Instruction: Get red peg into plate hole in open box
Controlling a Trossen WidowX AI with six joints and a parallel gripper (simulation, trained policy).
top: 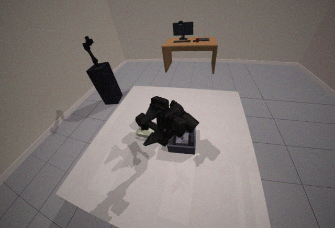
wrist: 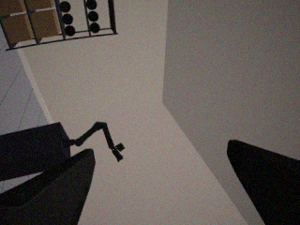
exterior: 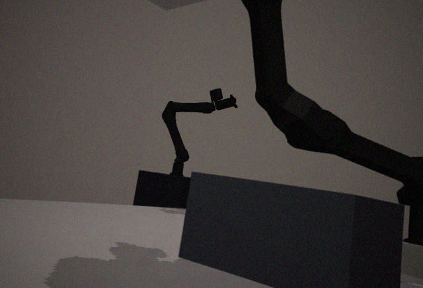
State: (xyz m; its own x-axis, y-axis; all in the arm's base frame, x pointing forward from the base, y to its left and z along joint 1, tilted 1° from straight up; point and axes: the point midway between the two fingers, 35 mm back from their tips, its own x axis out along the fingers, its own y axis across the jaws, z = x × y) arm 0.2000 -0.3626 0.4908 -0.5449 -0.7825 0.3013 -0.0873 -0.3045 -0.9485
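Note:
The open dark blue box (top: 181,150) (exterior: 266,224) stands on the pale mat or table top, partly behind my arm in the top view. Part of a lighter plate (top: 182,139) shows inside it; its hole cannot be made out. The red peg is not seen in any view. My gripper (wrist: 161,152) is open, with its two dark fingers wide apart and nothing between them in the wrist view. It faces the room's walls, not the box. My arm is raised above the table; in the exterior view the gripper is beyond the top edge.
A pale green flat thing (top: 144,132) lies by my arm's base. A second arm (top: 90,49) (exterior: 174,135) (wrist: 104,130) stands on a dark pedestal (top: 105,83) (exterior: 158,189) (wrist: 33,145). A wooden desk (top: 189,47) with a monitor is at the back. A shelf rack (wrist: 88,34) is against the wall.

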